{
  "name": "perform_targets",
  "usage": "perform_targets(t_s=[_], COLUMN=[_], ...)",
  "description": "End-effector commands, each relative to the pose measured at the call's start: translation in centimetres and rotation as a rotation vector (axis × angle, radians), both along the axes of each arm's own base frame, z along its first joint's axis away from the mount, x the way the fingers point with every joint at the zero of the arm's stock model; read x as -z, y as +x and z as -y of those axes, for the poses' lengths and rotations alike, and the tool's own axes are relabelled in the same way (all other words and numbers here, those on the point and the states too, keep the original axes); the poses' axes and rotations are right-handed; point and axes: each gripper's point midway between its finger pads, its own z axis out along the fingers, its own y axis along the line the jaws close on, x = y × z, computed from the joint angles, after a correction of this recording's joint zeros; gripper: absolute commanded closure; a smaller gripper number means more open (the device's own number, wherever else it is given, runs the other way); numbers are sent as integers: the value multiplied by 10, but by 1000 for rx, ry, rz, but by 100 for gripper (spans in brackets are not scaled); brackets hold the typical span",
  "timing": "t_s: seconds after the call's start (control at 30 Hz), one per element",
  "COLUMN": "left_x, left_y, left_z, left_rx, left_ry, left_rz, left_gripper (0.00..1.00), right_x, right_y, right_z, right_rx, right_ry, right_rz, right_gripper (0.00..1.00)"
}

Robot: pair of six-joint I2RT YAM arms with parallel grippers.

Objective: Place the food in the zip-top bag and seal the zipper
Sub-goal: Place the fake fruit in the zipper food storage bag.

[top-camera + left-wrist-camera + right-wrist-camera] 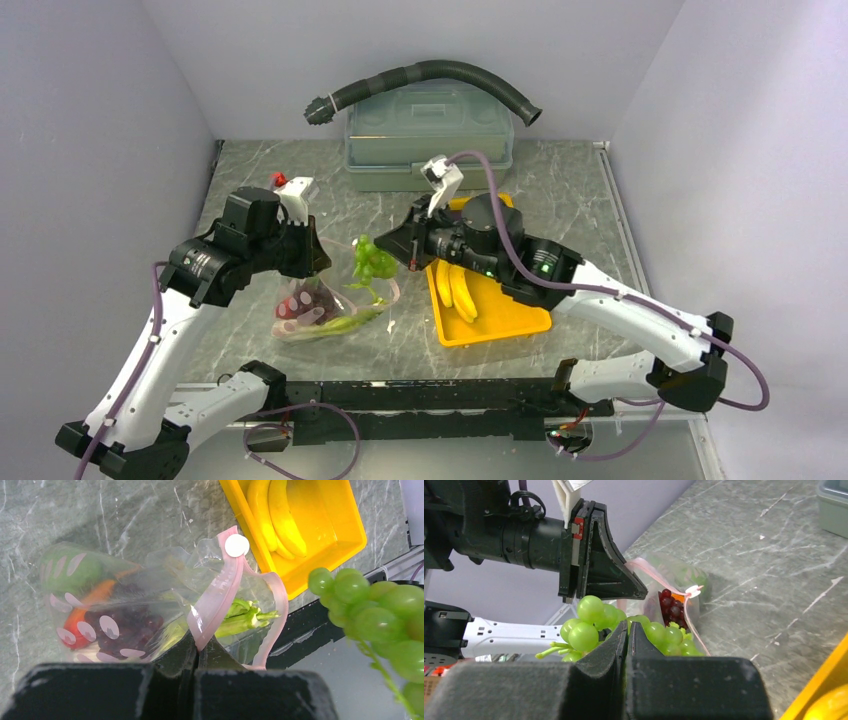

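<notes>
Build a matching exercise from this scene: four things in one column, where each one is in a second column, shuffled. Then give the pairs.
Things
1. green grapes
2. bananas
3. dark purple grapes
4. pink zipper strip

Places
A. lying in the yellow tray
B. pinched in the left claw
C. inside the zip-top bag
D. held off the table by the right claw

Pairs: 1-D, 2-A, 3-C, 4-B

The left fingers point(172, 662), pinched together, hang raised facing the right fingers point(610, 647), apparently closed too.
</notes>
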Motion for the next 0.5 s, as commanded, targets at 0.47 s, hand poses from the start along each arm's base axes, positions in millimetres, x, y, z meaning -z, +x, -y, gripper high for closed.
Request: perform_targets(t_s=[0.47], left_x=[-26], left_y=[-9], left_z=[4], left_rx=[26], left_ry=[-63], left_rz=[55], left_gripper=[100], right_x=[27], right_y=[17], right_z=[-64], right_rx=[-11], right_ry=[36], right_rz=[-87], right_gripper=[100])
